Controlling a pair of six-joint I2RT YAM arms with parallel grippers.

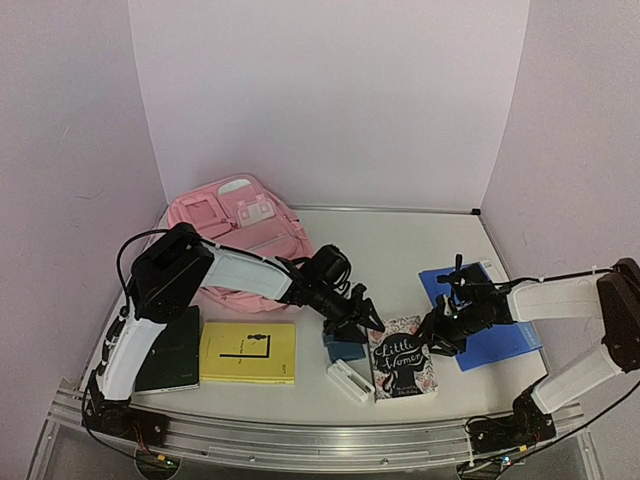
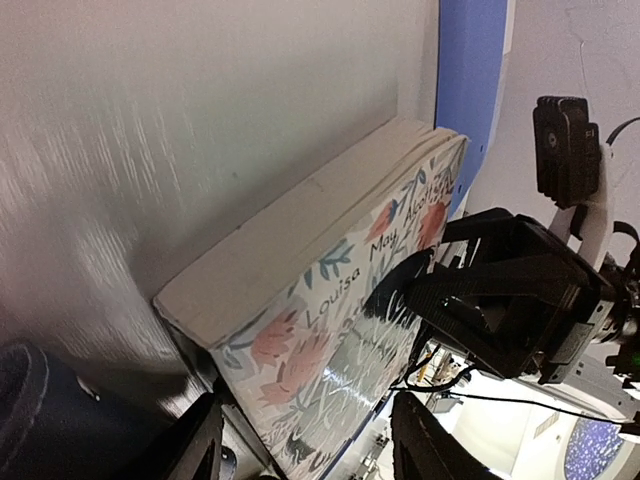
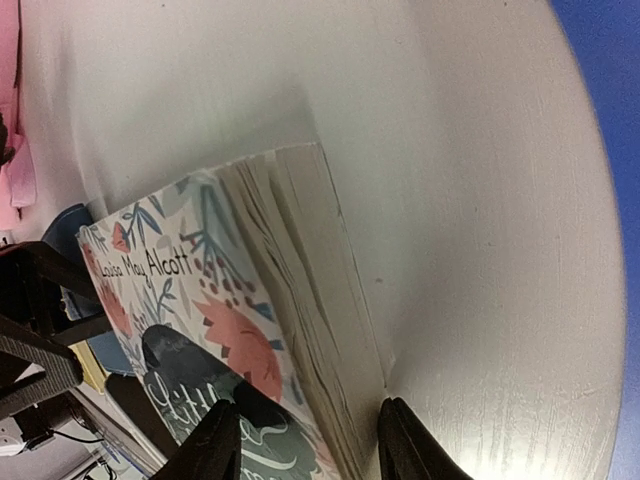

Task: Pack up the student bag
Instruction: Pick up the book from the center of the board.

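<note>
The student bag (image 1: pixel 238 232), a pink backpack, lies flat at the back left of the table. A floral book titled "Little Women" (image 1: pixel 402 372) lies at the front centre. My left gripper (image 1: pixel 368 318) is open at the book's left far corner; in the left wrist view (image 2: pixel 305 445) the book (image 2: pixel 330 300) sits between the spread fingers. My right gripper (image 1: pixel 432 340) is open at the book's right edge; in the right wrist view (image 3: pixel 305 445) one finger is over the cover (image 3: pixel 190 300) and the other finger (image 3: pixel 402 440) rests on the table beside the page edge.
A yellow book (image 1: pixel 248 352) and a dark book (image 1: pixel 170 350) lie at the front left. A small blue object (image 1: pixel 343 348) and a white box (image 1: pixel 350 382) lie left of the floral book. A blue folder (image 1: pixel 495 325) lies under the right arm. Walls enclose the table.
</note>
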